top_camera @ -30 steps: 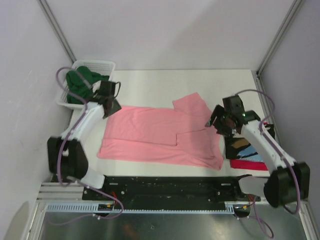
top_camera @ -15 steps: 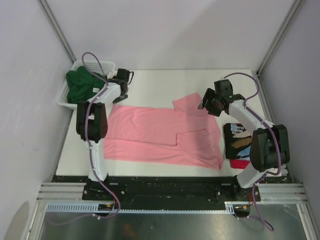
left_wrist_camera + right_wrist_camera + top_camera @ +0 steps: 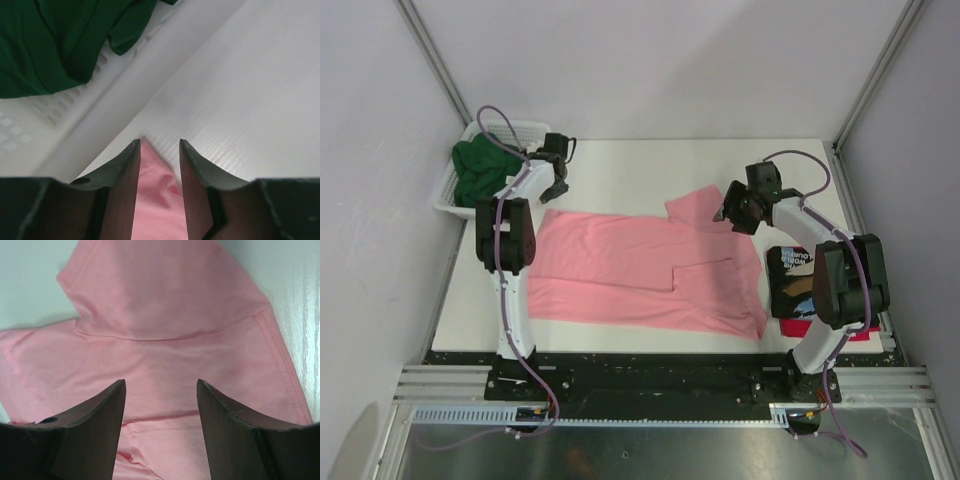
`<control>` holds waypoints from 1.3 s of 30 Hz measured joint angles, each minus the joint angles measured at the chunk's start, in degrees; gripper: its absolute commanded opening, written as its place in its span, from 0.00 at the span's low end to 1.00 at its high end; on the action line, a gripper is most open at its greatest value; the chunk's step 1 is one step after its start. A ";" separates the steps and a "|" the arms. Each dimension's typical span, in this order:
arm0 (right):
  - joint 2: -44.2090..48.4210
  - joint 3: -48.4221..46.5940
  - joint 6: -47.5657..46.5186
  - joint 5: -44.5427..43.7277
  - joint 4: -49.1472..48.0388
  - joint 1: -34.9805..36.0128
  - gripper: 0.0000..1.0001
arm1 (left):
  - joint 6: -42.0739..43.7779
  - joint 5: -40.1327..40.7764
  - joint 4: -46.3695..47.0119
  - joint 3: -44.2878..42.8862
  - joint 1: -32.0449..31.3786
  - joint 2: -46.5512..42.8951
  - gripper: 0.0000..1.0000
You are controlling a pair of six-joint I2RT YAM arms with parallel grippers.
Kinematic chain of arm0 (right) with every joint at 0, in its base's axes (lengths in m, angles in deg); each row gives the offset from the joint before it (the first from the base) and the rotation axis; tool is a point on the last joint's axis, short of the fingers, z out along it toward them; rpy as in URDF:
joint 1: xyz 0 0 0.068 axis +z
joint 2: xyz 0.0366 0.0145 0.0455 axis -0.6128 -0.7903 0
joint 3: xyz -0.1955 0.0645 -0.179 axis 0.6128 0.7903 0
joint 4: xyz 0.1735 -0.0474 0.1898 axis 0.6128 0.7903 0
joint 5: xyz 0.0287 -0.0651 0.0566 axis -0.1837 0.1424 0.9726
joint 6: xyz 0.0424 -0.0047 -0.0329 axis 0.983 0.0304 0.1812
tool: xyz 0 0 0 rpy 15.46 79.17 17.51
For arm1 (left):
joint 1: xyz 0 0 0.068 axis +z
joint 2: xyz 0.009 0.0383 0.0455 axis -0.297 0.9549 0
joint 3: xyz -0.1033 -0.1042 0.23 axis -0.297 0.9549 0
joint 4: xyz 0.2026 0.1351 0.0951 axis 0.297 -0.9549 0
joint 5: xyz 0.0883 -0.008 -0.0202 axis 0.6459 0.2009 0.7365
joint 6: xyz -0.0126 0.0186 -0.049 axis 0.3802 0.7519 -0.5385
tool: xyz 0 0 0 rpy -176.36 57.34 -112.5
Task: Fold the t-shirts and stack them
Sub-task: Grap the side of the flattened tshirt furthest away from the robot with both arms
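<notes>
Both grippers are open over the plain salmon-pink cloth t-shirt [image 3: 620,270], which lies mid-table with its near side folded in. The left gripper [image 3: 157,145] has its jaws narrowly apart astride the shirt's far left corner, seemingly placed to pinch it. The right gripper [image 3: 161,382] hovers with jaws wide above the far sleeve, probably for a matching grab. The dark green t-shirt [image 3: 475,170] waits in the white plastic mesh basket [image 3: 520,127]. The black printed t-shirt [image 3: 792,280] lies on the red t-shirt [image 3: 805,328] at the right.

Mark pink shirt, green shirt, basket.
pink shirt [image 3: 620,265], top view, middle of its body
green shirt [image 3: 475,172], top view, middle of the bunched cloth
basket [image 3: 532,127], top view, far rim
</notes>
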 measured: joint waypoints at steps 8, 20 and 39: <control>-0.83 0.00 -0.55 0.28 0.04 -0.26 0.62 | 0.17 -3.37 -2.43 -0.13 0.28 0.92 0.42; -0.83 0.00 -1.51 0.94 0.98 -0.96 0.61 | -0.42 -3.98 -6.05 -2.14 0.28 2.25 0.41; -1.46 0.00 -2.45 1.95 1.55 -1.29 0.61 | -2.19 -5.66 -8.50 -4.83 0.55 4.87 0.00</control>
